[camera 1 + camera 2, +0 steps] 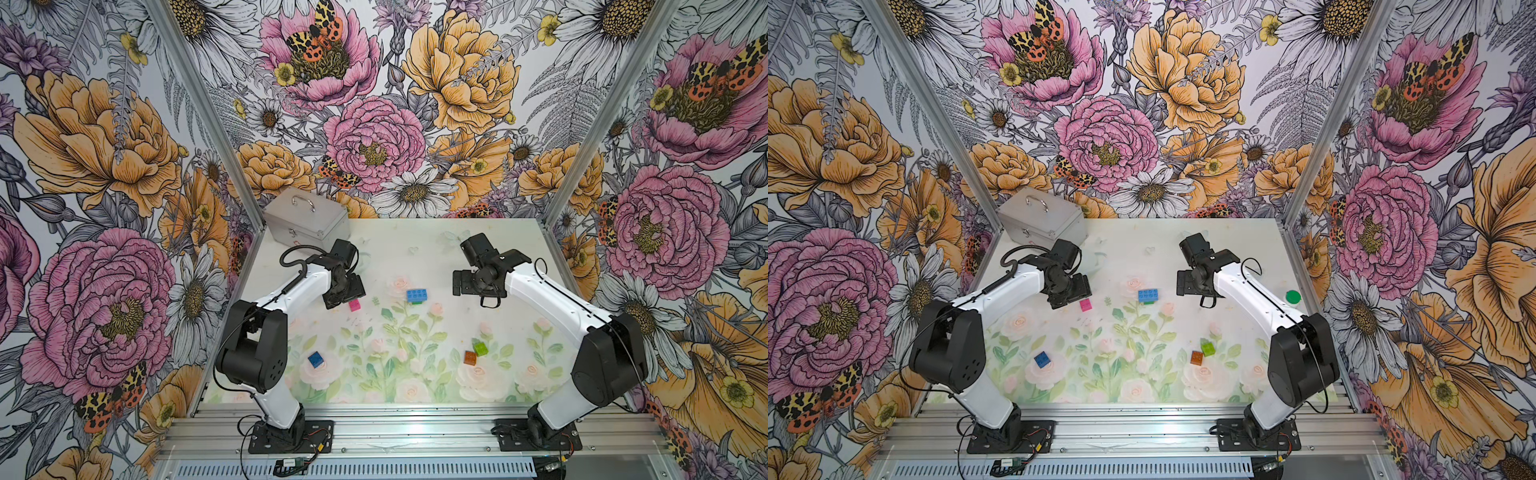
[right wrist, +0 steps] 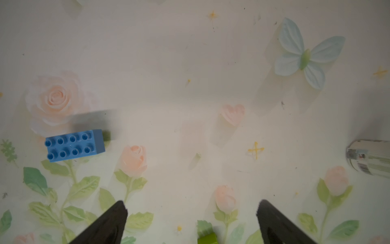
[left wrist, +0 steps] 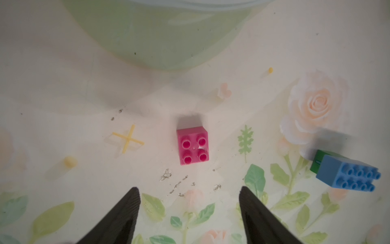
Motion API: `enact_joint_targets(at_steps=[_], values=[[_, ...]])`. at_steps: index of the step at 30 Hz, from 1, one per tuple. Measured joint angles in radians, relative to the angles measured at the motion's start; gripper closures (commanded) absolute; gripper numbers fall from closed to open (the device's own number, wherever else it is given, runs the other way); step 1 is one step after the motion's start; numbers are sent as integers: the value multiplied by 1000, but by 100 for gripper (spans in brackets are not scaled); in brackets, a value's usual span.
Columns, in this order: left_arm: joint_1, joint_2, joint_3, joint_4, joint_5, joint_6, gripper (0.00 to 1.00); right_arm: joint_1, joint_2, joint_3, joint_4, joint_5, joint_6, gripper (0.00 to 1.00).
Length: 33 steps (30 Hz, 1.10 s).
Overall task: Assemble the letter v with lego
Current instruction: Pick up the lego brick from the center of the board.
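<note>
Floral-printed table (image 1: 395, 237) carried the pink lego brick (image 3: 193, 145) studs-up just ahead of the left gripper (image 3: 188, 188), centred between its parted, empty jaws and well apart from the right gripper (image 2: 192, 201), likewise spread and empty; the light-blue brick (image 3: 346, 173) lay between both grippers.

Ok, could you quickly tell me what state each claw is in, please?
Left claw: open, holding nothing.
Right claw: open, holding nothing.
</note>
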Motion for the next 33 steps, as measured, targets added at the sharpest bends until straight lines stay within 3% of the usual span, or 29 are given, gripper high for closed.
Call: enact_joint_targets(at_steps=[3,16,21,29,33], values=[[-13,55,39,-3,-19,-11,34,-13,-40,-68,21,0,0,1],[-43,192,61,-10,-63,-33,33,-37,-69,-142,55,3,0,1],[-48,227,79,-14,-66,-20,42,-37,-69,-143,71,0,0,1],[-48,247,93,-11,-66,-3,48,-37,-69,-144,80,0,0,1],[-50,247,93,-8,-68,3,60,-37,-69,-145,97,-19,1,1]])
